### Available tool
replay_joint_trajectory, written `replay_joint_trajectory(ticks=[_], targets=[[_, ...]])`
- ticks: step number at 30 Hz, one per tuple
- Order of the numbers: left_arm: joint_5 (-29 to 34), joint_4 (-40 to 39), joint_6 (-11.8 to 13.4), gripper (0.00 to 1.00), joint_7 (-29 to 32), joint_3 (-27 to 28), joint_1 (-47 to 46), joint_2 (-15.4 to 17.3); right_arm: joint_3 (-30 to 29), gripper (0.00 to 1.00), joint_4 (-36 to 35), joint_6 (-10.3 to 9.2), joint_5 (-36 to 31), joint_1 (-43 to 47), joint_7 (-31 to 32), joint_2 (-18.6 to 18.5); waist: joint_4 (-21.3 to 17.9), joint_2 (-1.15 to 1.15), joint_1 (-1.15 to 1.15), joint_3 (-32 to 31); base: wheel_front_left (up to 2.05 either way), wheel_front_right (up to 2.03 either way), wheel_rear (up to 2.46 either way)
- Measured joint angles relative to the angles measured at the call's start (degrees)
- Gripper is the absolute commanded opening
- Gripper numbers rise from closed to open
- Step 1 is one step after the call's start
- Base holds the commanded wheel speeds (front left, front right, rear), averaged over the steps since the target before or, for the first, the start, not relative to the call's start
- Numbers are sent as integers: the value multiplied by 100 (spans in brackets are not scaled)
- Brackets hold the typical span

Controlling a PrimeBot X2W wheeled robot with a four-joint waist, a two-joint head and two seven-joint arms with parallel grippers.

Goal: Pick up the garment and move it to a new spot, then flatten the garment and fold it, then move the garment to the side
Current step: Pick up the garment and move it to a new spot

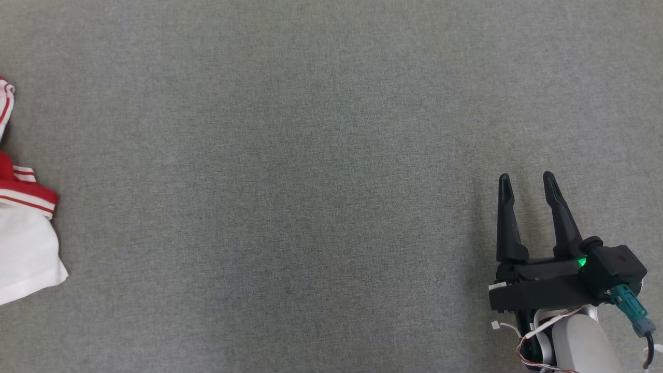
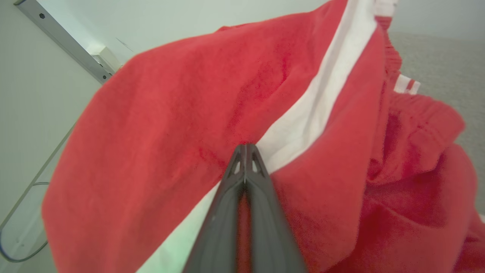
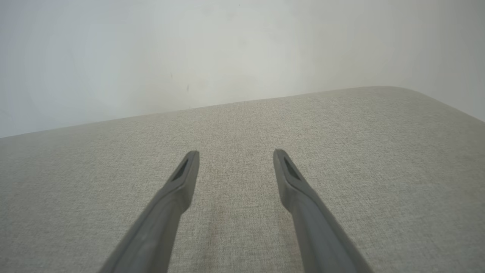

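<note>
Head view, surface: a plain grey woven surface runs across the whole frame.
Head view, garment: a red and white garment lies bunched at the far left edge, partly cut off by the frame. White cloth sits lowest, with a red band striped in white above it.
Head view, right hand: the right hand is at the lower right, well apart from the garment. Its 2 dark fingers are spread with nothing between them, and a small green light glows at its base.
Left wrist view, left hand: the left hand has its 2 fingers pressed together at the tips, pinching a fold of the garment (a sliver of red cloth shows between them lower down).
Left wrist view, garment: the garment is red cloth crossed by a broad white diagonal stripe, with a gathered red edge at the right.
Left wrist view, background: a pale wall carries a metal rail at the upper left.
Right wrist view, right hand: the right hand has its 2 fingers wide apart and empty, over bare grey surface.
Right wrist view, background: a pale wall rises behind the surface's far edge.
</note>
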Motion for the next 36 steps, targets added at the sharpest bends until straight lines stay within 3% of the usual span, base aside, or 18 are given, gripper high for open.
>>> replay_joint_trajectory(ticks=[5, 21, 27, 36], targets=[[-42, 121, 0, 0, -468, -51, -233, -7, -64, 100, 15, 0, 19, 36, 0, 0, 34, 0, 0, -108, 0, 0, 0], [-330, -385, 0, 0, -983, -739, -844, 269, -23, 100, 176, 0, 169, 135, 0, 0, 197, 0, 0, -435, 0, 0, 0], [-31, -1101, 54, 0, -1006, -1051, -1576, 255, -5, 100, 250, 0, 330, 209, 0, 0, 181, 0, 0, -677, 0, 0, 0], [243, -2438, 154, 0, -432, -1489, -2413, -52, 138, 100, 334, 0, 630, 319, 0, 1, 11, 0, 0, -1004, 0, 0, 0]])
